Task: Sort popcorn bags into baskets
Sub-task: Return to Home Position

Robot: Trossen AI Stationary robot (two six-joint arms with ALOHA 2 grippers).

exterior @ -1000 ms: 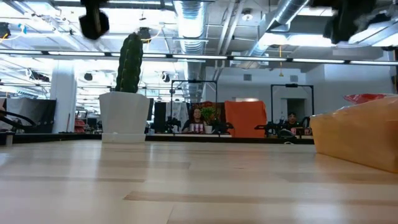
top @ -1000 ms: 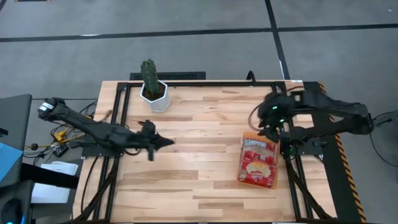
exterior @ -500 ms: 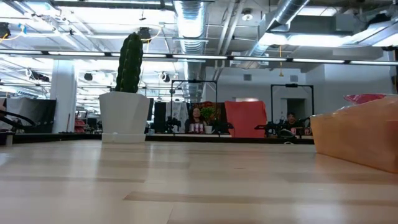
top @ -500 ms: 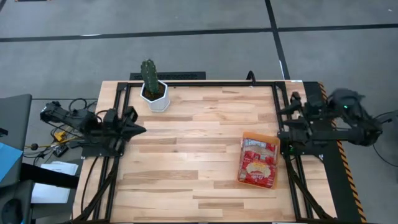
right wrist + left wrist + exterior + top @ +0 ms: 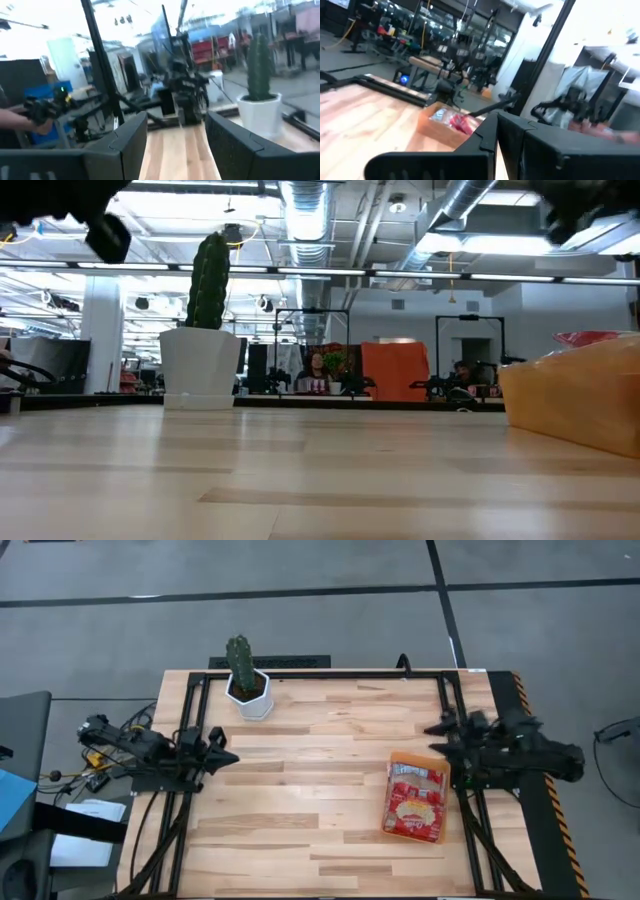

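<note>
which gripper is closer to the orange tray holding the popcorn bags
The right gripper, at the table's right edge, next to the orange tray. The left gripper is at the opposite, left edge, across the table from it.

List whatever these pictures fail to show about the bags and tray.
Bag count: in the high view the popcorn bags overlap in the orange tray, too small to count.
Low view: the tray's wall hides most of its contents; the right edge cuts it off.
Left wrist view: blur smears the bags' print.
</note>
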